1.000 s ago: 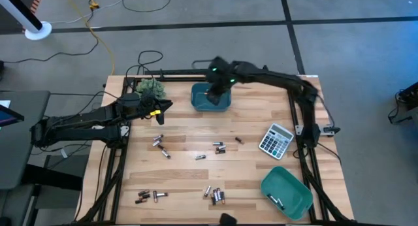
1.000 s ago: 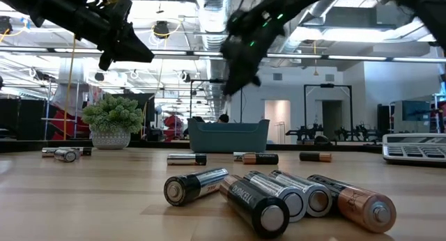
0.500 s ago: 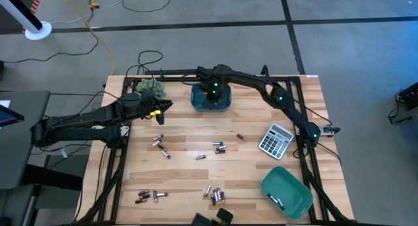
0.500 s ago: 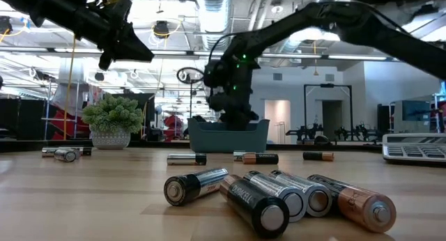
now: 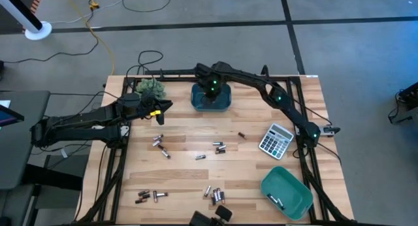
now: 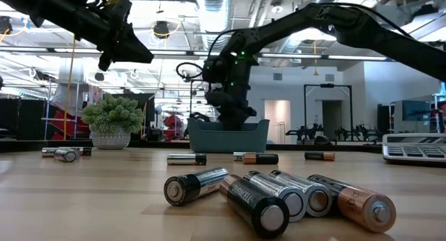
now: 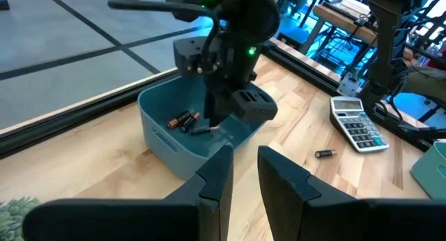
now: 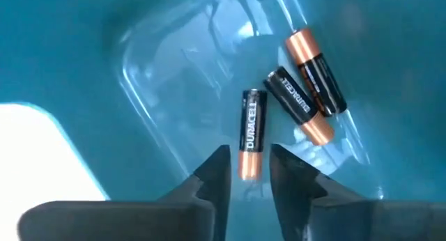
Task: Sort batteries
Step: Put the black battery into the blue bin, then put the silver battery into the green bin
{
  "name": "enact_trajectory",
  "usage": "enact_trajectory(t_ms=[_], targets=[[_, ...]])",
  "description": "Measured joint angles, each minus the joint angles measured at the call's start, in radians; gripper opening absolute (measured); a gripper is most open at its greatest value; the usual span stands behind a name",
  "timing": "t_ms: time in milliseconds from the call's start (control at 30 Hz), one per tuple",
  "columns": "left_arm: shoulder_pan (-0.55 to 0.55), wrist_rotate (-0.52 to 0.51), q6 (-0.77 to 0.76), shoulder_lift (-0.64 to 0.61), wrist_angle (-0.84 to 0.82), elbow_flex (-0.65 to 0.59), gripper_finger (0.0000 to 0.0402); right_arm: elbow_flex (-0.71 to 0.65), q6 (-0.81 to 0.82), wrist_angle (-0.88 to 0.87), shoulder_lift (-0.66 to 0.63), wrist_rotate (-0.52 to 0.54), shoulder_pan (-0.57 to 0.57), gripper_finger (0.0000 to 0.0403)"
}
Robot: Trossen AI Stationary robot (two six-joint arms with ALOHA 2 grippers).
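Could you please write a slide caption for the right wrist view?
Right gripper open inside the teal plastic bin, one black-and-copper battery lying just beyond its fingertips, two more beside it.

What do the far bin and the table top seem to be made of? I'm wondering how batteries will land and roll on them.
The far bin looks like moulded plastic: teal, smooth, rounded corners, with a glossy floor that shows glare under the three batteries in it. The table top looks like wood, probably sealed butcher block: pale jointed strips with visible grain and a slight sheen.
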Motion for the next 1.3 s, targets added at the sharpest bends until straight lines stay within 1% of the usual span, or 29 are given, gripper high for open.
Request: enact_trajectory(t_ms=[200, 367, 500, 633, 767, 833, 900, 1000, 1167, 1233, 1300], targets=[[0.0, 0.0, 0.047, 0.0, 0.0, 0.0, 0.0062, 0.05, 0.0, -0.06, 0.0, 0.0, 0.0, 0.0141], [0.0, 0.004, 0.066, 0.0, -0.003, 0.0, 0.0062, 0.046, 0.0, -0.136, -0.052, 0.0, -0.009, 0.0141], [0.0, 0.005, 0.132, 0.0, -0.035, 0.0, 0.0062, 0.047, 0.0, -0.164, -0.131, -0.001, -0.016, 0.0134], [0.0, 0.005, 0.155, 0.0, -0.037, 0.0, 0.0061, 0.046, -0.001, -0.165, -0.231, -0.001, -0.016, 0.0126], [-0.004, 0.004, 0.166, 0.0, -0.041, 0.002, 0.0061, -0.009, -0.008, -0.143, -0.365, -0.001, -0.015, 0.012], [-0.016, -0.001, 0.19, 0.001, -0.075, 0.024, 0.0061, -0.085, -0.008, -0.103, -0.447, 0.0, -0.015, 0.0119], [-0.032, -0.029, 0.217, 0.011, -0.118, 0.059, 0.0061, -0.196, 0.0, -0.038, -0.542, 0.0, -0.015, 0.0118], [-0.053, -0.077, 0.255, 0.032, -0.182, 0.116, 0.0061, -0.42, 0.054, 0.09, -0.711, 0.001, -0.015, 0.0118], [-0.062, -0.088, 0.279, 0.098, -0.228, 0.205, 0.0061, -0.819, 0.229, 0.269, -1.015, 0.006, 0.0, 0.0118], [-0.062, -0.087, 0.279, 0.139, -0.278, 0.246, 0.0061, -0.954, 0.309, 0.297, -1.14, 0.015, 0.019, 0.0118], [-0.062, -0.087, 0.284, 0.184, -0.335, 0.287, 0.0061, -1.067, 0.394, 0.306, -1.261, 0.058, 0.052, 0.0118]])
